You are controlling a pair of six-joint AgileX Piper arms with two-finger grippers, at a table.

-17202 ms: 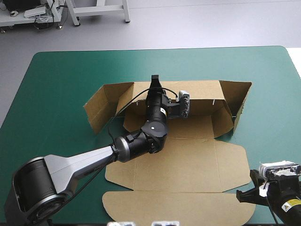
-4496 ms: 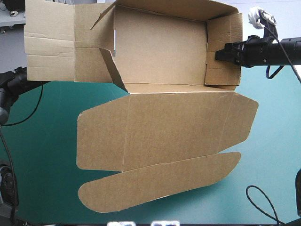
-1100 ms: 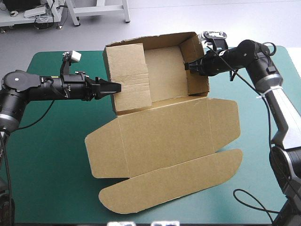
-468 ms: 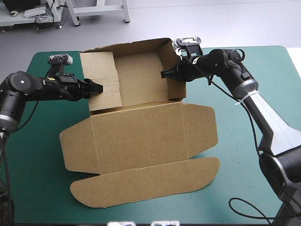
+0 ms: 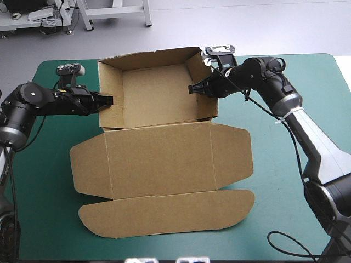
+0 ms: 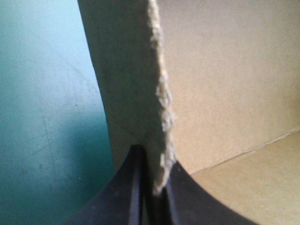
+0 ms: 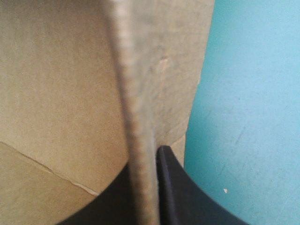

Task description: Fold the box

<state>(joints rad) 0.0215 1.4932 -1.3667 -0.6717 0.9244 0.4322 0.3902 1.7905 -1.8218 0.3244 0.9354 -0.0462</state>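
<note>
I find the box [image 5: 162,145] held up above the teal-green worktop [image 5: 274,219], toward its far edge, already an open tray. The back and both side walls stand and the lid and its rounded flap lie flat toward the near edge, so I judge the folding largely done, with little left beyond seating the walls. The left end effector [image 5: 108,100] reaches in slanting downward, black fingers pinched almost closed on the left wall; the right end effector [image 5: 192,89] grips the right wall likewise.

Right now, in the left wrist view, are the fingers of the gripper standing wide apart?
No, the left gripper is all but shut on the box, pinching the edge of its side wall.
</note>
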